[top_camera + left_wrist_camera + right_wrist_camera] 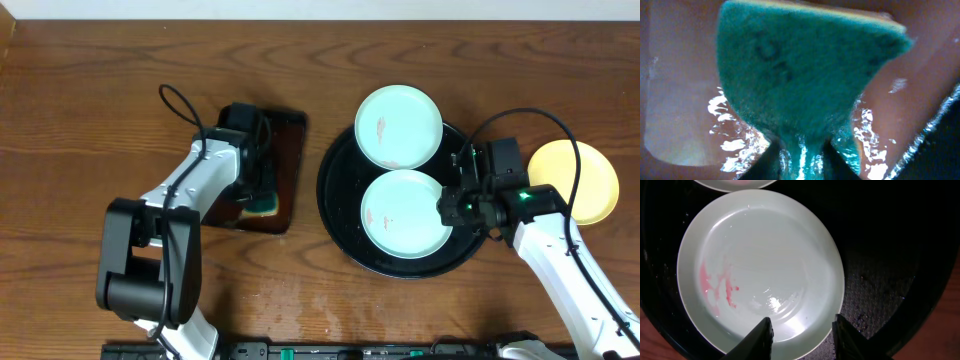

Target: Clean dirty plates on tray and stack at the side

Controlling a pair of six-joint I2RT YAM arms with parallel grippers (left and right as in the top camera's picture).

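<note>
Wooden table [80,120], brown with visible grain and a low sheen; black tray [880,280], glossy at the rim but finely speckled and grainy across its floor. Mint plate [765,255], smooth and glazed-looking, with a bright highlight and thin reddish smears; yellow plate [590,180], equally smooth. Sponge [805,65], teal, rough and fibrous over a yellow foam layer, against a brown tray [675,75] that glistens wet.

Passing freely over the bare brown wooden table [80,120] at far left, and through the narrow gap between the small dark brown rectangular tray [292,150] and the large round glossy black tray [335,225]. Squeezing on the black tray past two pale mint-white round plates [400,215], just beside each other. Meeting the white left arm [195,180] and the teal sponge [805,65] over the brown tray.
</note>
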